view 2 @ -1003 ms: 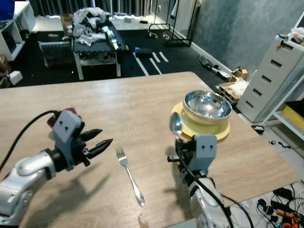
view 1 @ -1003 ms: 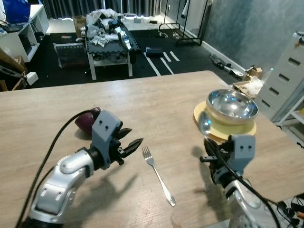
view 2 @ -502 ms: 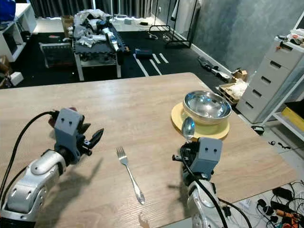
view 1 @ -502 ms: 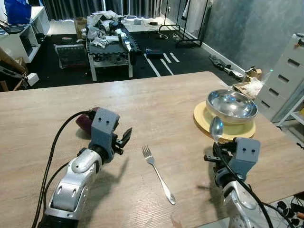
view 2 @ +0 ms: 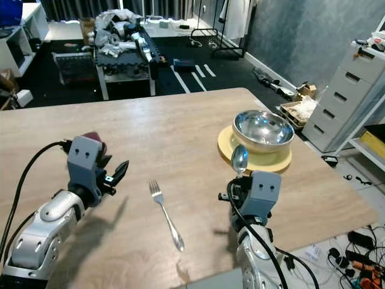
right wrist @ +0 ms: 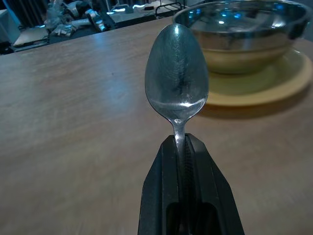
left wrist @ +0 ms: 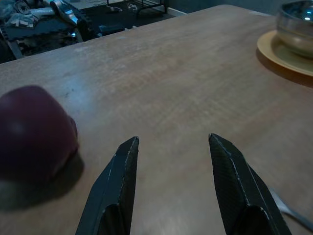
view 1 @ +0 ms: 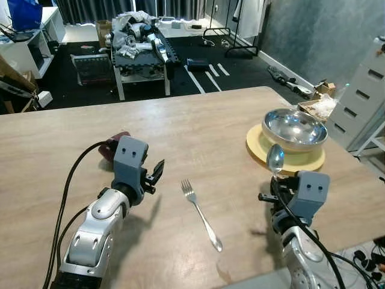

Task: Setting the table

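Note:
A steel bowl [view 1: 294, 127] sits on a yellow plate [view 1: 260, 148] at the table's right side. My right gripper [right wrist: 178, 147] is shut on a metal spoon [right wrist: 176, 78], held upright just in front of the plate; the spoon's bowl [view 1: 275, 159] stands above the wrist. A fork [view 1: 201, 215] lies flat on the wood between my arms, tines away from me. My left gripper [left wrist: 171, 147] is open, low over the table left of the fork, with nothing between its fingers. A dark purple cup [left wrist: 30, 131] lies just beyond it, behind my left wrist.
The wooden table [view 1: 198, 132] stretches wide in front of me, its front edge near my arms. Beyond it are a cluttered low white table [view 1: 139, 51] on dark flooring and a grey drawer unit [view 1: 367, 96] at the right.
My left gripper has pulled back and turned away from the fork. My right gripper has kept the spoon upright and shifted slightly right, in front of the plate.

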`<state>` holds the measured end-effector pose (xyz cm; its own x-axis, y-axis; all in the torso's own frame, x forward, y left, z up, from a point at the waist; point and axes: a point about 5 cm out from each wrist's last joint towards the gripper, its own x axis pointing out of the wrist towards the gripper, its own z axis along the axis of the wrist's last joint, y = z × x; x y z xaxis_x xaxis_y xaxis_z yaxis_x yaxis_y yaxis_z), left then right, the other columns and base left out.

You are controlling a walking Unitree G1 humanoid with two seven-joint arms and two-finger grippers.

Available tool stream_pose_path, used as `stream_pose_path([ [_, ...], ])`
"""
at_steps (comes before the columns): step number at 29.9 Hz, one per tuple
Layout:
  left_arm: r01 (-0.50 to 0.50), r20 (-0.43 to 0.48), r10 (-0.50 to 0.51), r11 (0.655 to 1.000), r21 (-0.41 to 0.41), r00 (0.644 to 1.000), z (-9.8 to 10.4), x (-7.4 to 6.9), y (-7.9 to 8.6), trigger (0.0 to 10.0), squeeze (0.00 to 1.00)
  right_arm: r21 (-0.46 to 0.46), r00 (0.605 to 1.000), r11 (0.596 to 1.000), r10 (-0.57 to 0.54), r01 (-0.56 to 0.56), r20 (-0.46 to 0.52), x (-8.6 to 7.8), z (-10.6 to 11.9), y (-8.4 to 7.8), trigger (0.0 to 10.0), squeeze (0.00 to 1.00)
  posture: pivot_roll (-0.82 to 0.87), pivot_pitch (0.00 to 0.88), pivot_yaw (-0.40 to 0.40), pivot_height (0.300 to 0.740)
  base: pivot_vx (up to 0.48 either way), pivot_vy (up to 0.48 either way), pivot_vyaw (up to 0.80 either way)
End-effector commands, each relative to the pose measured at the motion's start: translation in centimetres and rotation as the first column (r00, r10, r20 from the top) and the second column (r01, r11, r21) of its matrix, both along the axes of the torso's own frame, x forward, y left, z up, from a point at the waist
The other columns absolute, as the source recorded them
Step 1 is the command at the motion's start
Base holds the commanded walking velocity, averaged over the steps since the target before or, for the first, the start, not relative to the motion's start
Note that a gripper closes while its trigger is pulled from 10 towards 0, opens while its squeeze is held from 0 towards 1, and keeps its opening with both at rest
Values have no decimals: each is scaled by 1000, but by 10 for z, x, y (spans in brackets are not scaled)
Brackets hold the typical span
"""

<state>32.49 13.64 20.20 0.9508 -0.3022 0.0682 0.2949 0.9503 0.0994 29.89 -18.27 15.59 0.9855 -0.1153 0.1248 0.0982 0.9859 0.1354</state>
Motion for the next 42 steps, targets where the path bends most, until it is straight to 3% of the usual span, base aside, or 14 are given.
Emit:
stream_pose_path([
  [1,-2,-11,2,1000,-3,1000,-4,0,0,10000,0,-9,1000,1000,-14,14,-11,-2,-4,-4,10000,0,86,71,64,740,-390,0,0],
  [42,3,-10,-3,1000,-8,1000,-5,2,0,10000,0,-41,1000,999,-14,13,-18,-3,-7,-6,10000,0,74,62,68,740,-357,0,0],
])
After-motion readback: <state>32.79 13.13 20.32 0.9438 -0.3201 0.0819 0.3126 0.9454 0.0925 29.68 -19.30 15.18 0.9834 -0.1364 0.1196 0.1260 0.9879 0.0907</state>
